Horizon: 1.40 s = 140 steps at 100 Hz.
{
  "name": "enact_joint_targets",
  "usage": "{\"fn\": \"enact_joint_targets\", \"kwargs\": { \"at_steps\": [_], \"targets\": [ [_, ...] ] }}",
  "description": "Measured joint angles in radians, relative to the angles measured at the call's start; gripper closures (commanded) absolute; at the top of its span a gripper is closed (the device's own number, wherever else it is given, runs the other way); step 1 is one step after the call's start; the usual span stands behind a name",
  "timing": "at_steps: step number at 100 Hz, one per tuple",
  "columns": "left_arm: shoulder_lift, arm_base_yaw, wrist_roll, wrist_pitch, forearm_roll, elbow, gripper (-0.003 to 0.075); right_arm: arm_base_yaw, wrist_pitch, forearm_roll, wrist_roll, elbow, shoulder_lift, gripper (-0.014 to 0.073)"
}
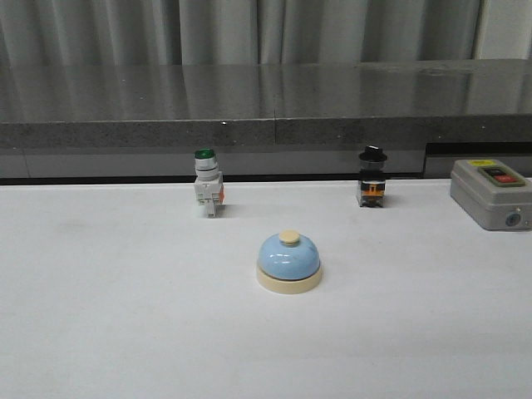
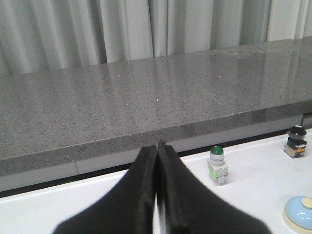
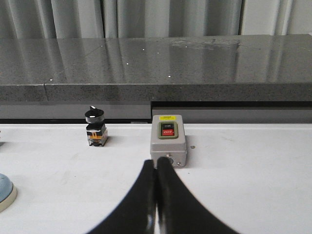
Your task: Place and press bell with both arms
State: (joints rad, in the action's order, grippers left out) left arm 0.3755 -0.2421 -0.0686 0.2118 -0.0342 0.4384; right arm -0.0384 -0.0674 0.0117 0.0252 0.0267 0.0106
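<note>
A: Light-blue bell [image 1: 288,262] sat upright on white table [image 1: 125,332], near centre, cream button up. Touched nothing. Looked reachable from either side, which suits a two-arm job.

B: Checked for neighbours?

A: Yes. Green-capped switch [image 1: 207,193] stood well behind and to left, black-knobbed switch [image 1: 371,177] behind and to right, grey box [image 1: 490,192] with red button off at right edge. All lined up along back of table under grey stone ledge [image 1: 249,100]. Left bell alone out front, so probably distractors, parked clear of the working area.

B: Grippers?

A: Neither showed up in front view. Left gripper [image 2: 157,146] seen only through its own wrist camera: fingers pressed together, no gap visible, nothing held. Hung above near-left part of table, pointed toward ledge. Caught bell [image 2: 300,213] only at corner of that view, well apart from tips.

B: Right?

A: Same story. Right gripper [image 3: 156,163] closed tight, empty, touched nothing. Aimed roughly at grey box [image 3: 168,140], black-knobbed switch [image 3: 95,127] off to one side. Only sliver of bell rim [image 3: 6,192] at edge of view.

B: So arms already at work, but not on bell yet.

A: Judged so. No contact with bell, button not yet pressed. Would need jaws opened before any grasp; closed tips would do fine for the press itself. Couldn't tell height above table from wrist views.
</note>
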Motion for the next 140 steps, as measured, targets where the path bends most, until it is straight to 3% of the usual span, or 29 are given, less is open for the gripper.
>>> {"fn": "enact_joint_targets", "kwargs": {
  "at_steps": [36, 61, 140],
  "targets": [
    [-0.191, 0.059, 0.164, -0.120, 0.083, -0.274, 0.0741, 0.000, 0.000, 0.000, 0.000, 0.000, 0.000, 0.0654],
    [-0.336, 0.125, 0.182, -0.129, 0.086, -0.436, 0.0741, 0.000, 0.000, 0.000, 0.000, 0.000, 0.000, 0.0654],
    [-0.380, 0.129, 0.183, -0.155, 0.086, -0.440, 0.0741, 0.000, 0.000, 0.000, 0.000, 0.000, 0.000, 0.0654]
  ]
}}
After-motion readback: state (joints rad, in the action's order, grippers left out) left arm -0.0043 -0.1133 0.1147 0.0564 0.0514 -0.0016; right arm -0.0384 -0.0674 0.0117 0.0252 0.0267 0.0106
